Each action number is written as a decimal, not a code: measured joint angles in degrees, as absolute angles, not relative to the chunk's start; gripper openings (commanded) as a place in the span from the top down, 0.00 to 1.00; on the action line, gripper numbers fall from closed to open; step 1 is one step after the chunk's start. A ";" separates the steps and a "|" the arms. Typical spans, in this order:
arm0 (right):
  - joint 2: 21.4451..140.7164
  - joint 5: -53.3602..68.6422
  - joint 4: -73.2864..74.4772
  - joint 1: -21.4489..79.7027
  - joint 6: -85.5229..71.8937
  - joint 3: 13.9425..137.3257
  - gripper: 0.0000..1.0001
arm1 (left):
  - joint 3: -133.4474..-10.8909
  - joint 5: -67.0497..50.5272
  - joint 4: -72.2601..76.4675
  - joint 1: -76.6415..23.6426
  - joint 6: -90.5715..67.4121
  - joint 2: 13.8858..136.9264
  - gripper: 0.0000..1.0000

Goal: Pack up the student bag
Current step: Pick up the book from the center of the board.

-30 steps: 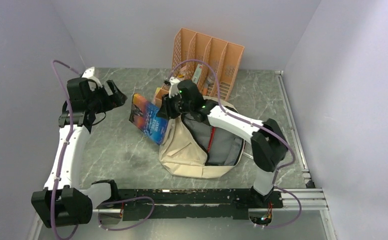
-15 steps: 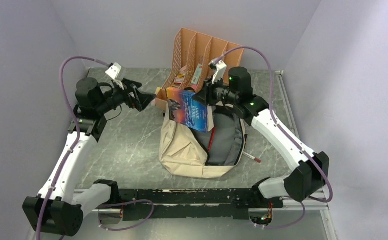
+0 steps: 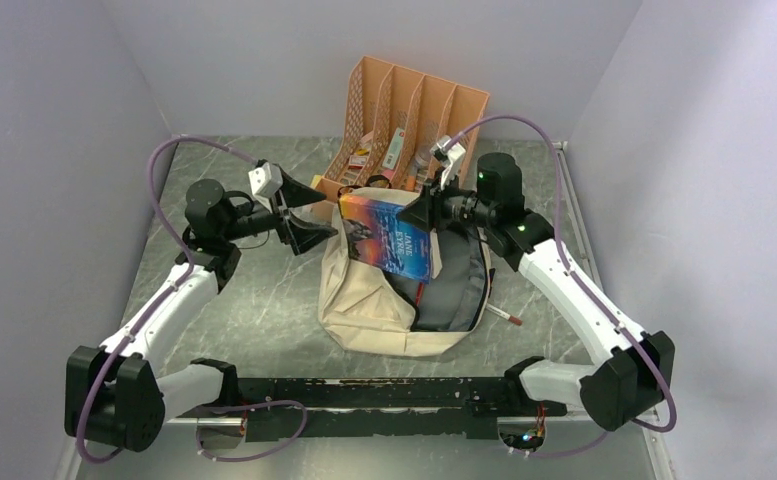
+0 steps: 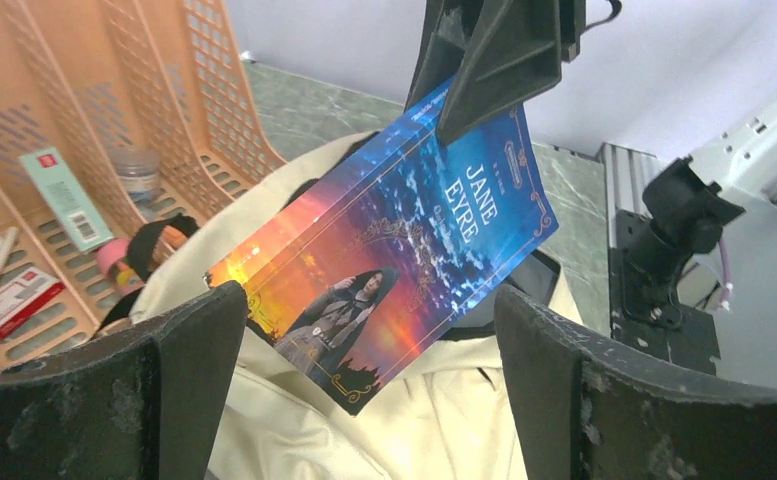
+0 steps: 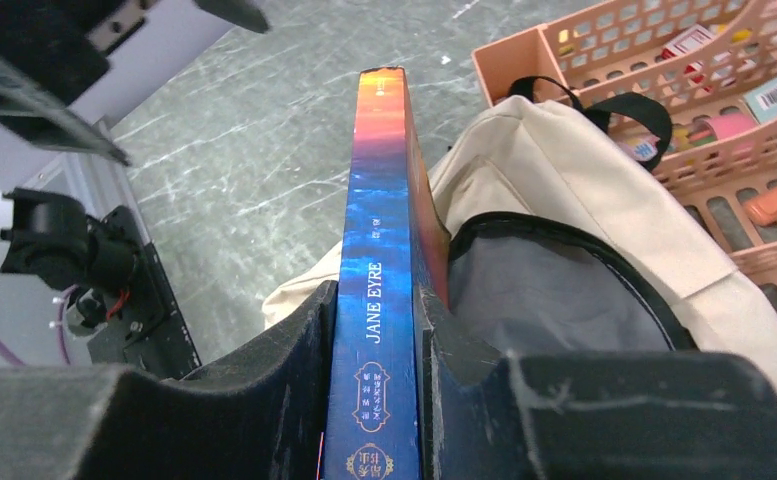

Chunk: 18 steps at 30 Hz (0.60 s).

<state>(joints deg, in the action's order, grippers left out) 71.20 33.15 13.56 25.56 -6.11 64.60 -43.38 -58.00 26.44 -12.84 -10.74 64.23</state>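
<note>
The beige student bag (image 3: 364,300) lies open in the middle of the table, its grey lining (image 3: 454,285) showing. My right gripper (image 3: 426,215) is shut on a blue and orange "Jane Eyre" book (image 3: 389,235) and holds it tilted above the bag's opening. The book's spine (image 5: 379,300) sits between the right fingers (image 5: 294,360). My left gripper (image 3: 309,212) is open and empty, just left of the bag's top, facing the book (image 4: 404,240) and the bag (image 4: 364,430).
An orange file organizer (image 3: 414,110) with pens, tape and small boxes stands behind the bag, also in the left wrist view (image 4: 114,150). A red pen (image 3: 504,317) lies on the table right of the bag. Grey walls enclose the table.
My right gripper carried the book from left of the bag to above its opening. My left arm swung right toward the bag's top, with its jaws open.
</note>
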 measured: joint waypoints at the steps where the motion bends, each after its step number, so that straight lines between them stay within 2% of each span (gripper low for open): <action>1: 70.59 33.82 13.06 25.56 -5.89 63.88 1.00 | -42.83 -58.81 27.31 -12.97 -10.61 64.77 0.04; 10: 65.67 42.13 7.60 25.56 -2.63 59.31 1.00 | -42.06 -61.32 21.54 -15.22 -0.03 65.69 0.03; 18: 65.17 48.66 4.64 25.56 -1.83 59.29 1.00 | -42.28 -60.34 20.10 -15.70 2.09 65.76 0.03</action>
